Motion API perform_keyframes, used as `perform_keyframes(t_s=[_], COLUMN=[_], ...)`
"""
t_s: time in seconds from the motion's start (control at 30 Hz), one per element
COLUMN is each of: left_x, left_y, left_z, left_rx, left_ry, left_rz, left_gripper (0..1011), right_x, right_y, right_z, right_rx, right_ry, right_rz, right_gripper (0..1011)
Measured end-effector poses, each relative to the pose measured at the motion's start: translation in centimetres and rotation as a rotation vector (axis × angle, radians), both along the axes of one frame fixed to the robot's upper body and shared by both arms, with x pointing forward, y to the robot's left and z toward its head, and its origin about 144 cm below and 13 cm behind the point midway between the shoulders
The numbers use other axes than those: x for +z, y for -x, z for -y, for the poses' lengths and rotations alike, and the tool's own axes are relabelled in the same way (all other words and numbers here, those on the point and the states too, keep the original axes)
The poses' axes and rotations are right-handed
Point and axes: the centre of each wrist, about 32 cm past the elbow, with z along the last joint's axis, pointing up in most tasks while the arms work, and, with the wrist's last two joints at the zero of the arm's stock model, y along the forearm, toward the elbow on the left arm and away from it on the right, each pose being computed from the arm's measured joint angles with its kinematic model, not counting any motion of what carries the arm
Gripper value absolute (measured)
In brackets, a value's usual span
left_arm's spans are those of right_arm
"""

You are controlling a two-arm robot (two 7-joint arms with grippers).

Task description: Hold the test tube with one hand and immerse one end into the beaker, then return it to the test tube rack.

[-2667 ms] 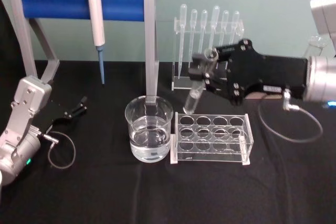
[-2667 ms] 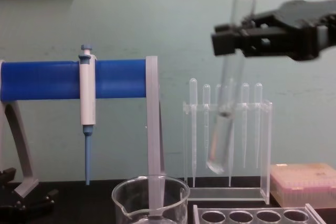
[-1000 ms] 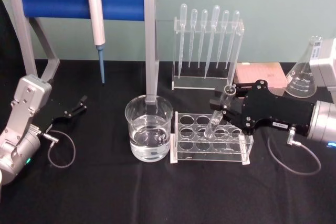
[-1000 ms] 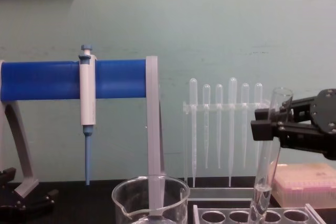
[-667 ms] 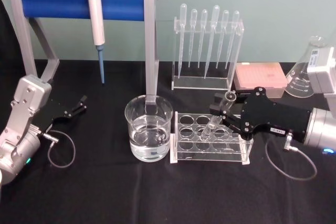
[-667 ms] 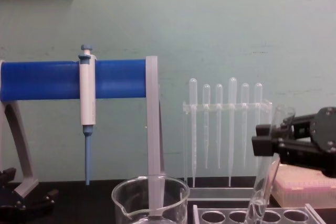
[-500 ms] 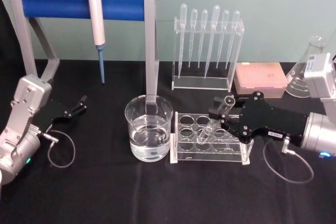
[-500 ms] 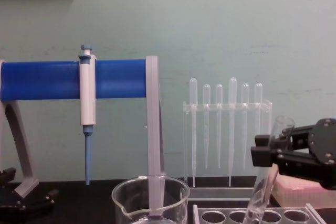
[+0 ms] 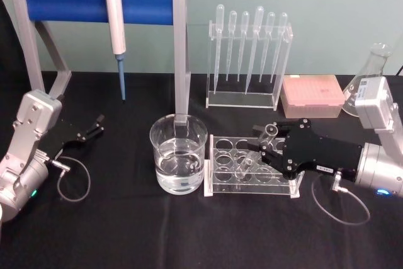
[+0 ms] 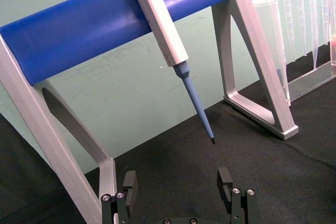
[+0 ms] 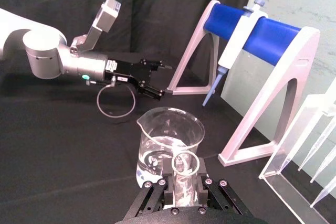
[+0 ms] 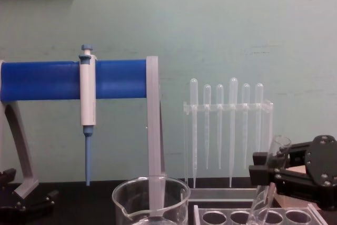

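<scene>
I see a black cloth-covered table (image 9: 126, 231) carrying a clear glass beaker (image 9: 179, 162), a clear acrylic rack (image 9: 252, 167), and perhaps a pink box (image 9: 312, 95).

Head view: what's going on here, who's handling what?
The right gripper is shut on the test tube, holding it near its rim and tilted, with the rounded end down in a hole of the clear rack. The beaker, partly filled with clear liquid, stands just left of the rack. The left gripper rests open at the table's left side, holding nothing.

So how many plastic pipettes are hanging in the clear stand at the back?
6 pipettes, hanging side by side in the clear stand behind the tube rack; none look hidden.
</scene>
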Motion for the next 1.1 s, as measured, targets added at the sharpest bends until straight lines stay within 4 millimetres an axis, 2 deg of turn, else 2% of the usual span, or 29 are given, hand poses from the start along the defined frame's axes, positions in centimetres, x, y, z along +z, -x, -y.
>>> perform_keyframes(t_s=[0.8,1.1], left_x=[0.0,0.0], left_y=[0.0,0.0], left_z=[0.0,0.0], left_rx=[0.0,0.0], left_ry=[0.0,0.0], left_rz=[0.0,0.0], left_gripper=[1000,1000], right_x=[-1.03,-0.99], right_y=[-0.1,-0.07], right_z=[-0.01,-0.01], right_rx=[-0.023,-0.025], right_ry=[0.03,0.028], right_rz=[0.009,0.009], right_gripper=[243,510])
